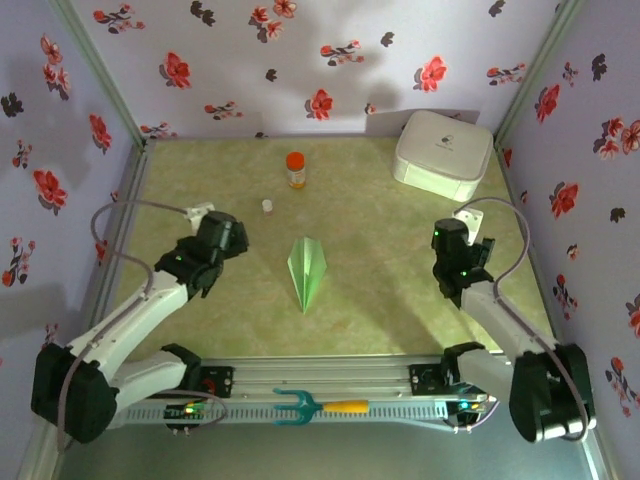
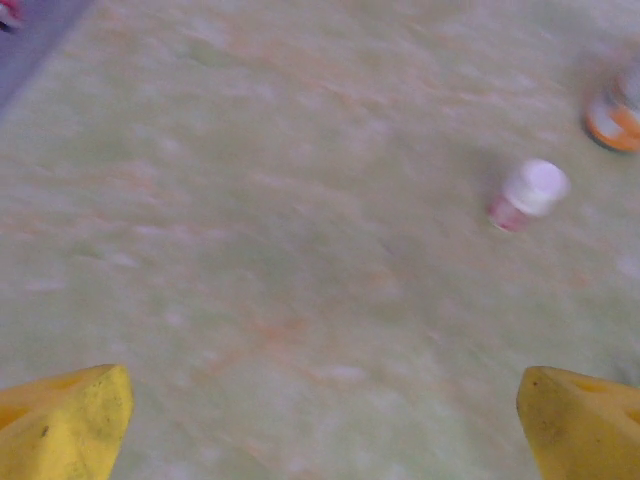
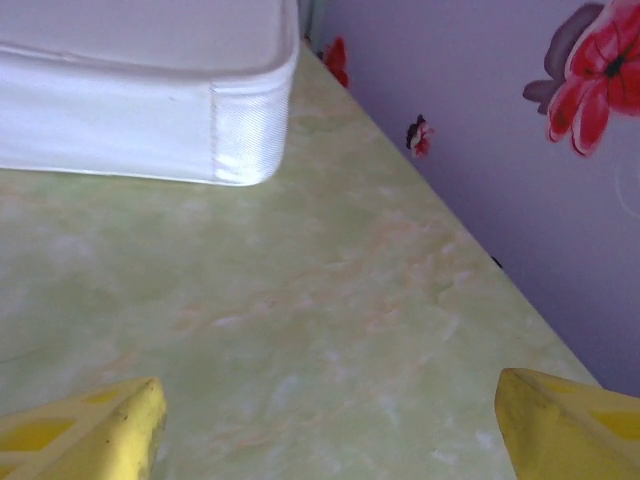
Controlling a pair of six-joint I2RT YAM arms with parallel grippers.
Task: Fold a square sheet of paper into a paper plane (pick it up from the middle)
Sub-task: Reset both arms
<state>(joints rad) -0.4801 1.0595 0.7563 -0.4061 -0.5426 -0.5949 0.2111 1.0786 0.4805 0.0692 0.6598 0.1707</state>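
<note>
While the pointed dart of pale green creased paper (image 1: pixel 307 272) lies free on the mottled green bench (image 1: pixel 390 300), well apart from the left pincer (image 2: pixel 322 425) and right pincer (image 3: pixel 325 425), both gaping wide, a careless arm sweep could crush it, or its folds might spring open.

orange bottle (image 2: pixel 615 120) blurred, white box (image 3: pixel 140 90) cropped

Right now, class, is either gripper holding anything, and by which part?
Nothing is held. The left gripper and right gripper stand open and empty; the plane lies free on the table.
</note>
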